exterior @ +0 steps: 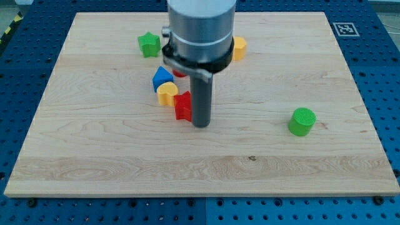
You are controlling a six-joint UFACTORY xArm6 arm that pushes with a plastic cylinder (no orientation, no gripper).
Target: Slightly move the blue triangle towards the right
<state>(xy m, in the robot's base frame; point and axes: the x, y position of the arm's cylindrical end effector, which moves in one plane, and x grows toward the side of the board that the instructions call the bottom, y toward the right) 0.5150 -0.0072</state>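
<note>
The blue triangle lies left of the board's middle, touching a yellow block just below it. A red block sits below and right of the yellow one. My tip rests on the board right beside the red block's right side, below and right of the blue triangle. The arm's grey body hides what lies just right of the blue triangle; a sliver of another red block shows there.
A green star-like block lies at the upper left. A yellow block peeks out right of the arm. A green cylinder stands at the right. The wooden board sits on a blue table.
</note>
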